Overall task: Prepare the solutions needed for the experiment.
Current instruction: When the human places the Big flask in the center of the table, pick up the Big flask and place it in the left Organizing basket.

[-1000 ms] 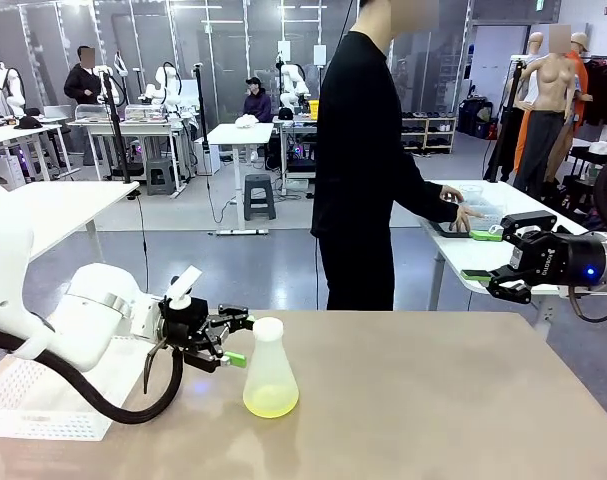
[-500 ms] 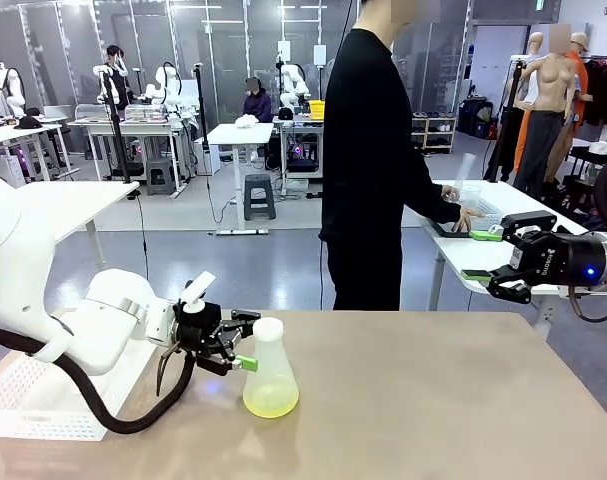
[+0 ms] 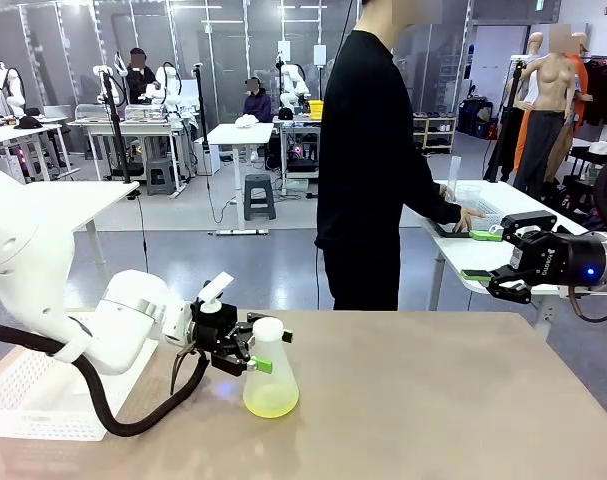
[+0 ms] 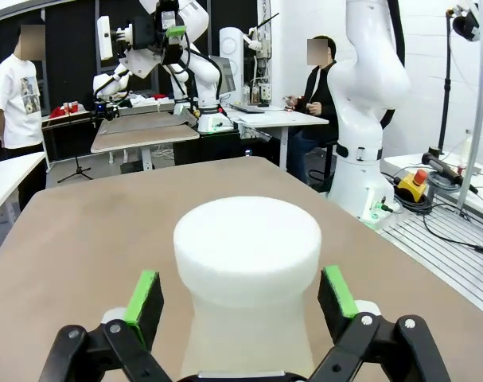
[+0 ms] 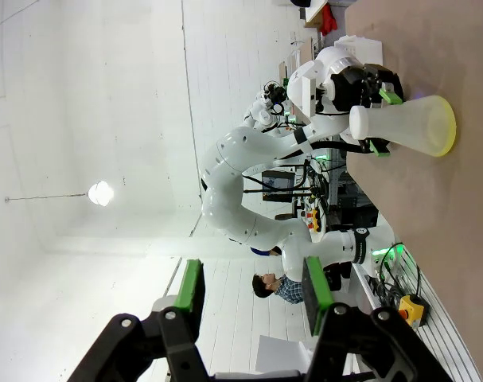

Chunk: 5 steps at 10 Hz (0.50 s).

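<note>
The translucent white conical flask [image 3: 270,377] stands upright on the tan table [image 3: 433,400], its neck between the green pads of the left end effector [image 3: 264,351]. In the front view the nearer pad overlaps the neck and the farther finger is partly hidden behind it, so contact cannot be judged there. The left wrist view settles it: the flask's white rounded top [image 4: 247,239] sits centred ahead of the left end effector [image 4: 247,293], with a clear gap on each side between the neck and the green pads [image 4: 143,288], so the fingers stand apart and are not touching it. That view cuts the flask's lower body off at the bottom edge, so the liquid is out of sight there.

The pale yellow-green solution [image 3: 270,402] forms a shallow layer in the flask's wide base, below and just beyond the left fingertips. The right wrist view, rolled sideways, shows the same flask [image 5: 408,126] far from the right end effector [image 5: 253,294], with the yellow tint [image 5: 445,126] at its base.

The right end effector [image 3: 482,256] hangs past the table's right edge, well apart from the flask, fingers spread with nothing between them. A white perforated tray [image 3: 23,400], behind the left arm, is cut off by the picture's edge.
</note>
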### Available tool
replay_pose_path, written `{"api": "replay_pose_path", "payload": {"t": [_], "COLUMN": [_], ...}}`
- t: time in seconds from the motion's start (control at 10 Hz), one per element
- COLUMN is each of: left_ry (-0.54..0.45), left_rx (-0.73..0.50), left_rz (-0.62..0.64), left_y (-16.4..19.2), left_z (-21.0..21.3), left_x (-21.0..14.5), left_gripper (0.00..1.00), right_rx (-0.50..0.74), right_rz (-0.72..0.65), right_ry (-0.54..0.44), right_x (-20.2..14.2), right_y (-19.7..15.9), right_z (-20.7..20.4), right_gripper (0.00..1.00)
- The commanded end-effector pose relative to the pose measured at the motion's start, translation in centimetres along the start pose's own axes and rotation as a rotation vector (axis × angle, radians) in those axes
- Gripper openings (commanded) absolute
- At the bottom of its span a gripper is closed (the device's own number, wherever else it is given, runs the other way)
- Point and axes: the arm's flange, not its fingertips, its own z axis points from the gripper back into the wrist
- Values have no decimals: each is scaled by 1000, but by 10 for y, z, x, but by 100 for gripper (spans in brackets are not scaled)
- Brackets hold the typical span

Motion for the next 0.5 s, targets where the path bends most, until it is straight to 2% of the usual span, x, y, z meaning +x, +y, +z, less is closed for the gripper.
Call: {"api": "replay_pose_path", "payload": {"t": [0.0,0.1,0.4], "left_ry": [-15,-20,-36], "left_rx": [1,9,47], "left_rz": [4,0,-27], "left_y": [15,17,15], "left_z": [-9,-11,-10], "left_x": [-4,-4,-4], "left_gripper": [100,100,71], "right_rx": [20,20,20], "right_rz": [13,13,13], "right_ry": [1,1,1], "right_x": [0,0,0], "right_y": [1,1,1], "right_z": [0,0,0], "right_gripper": [63,63,63]}}
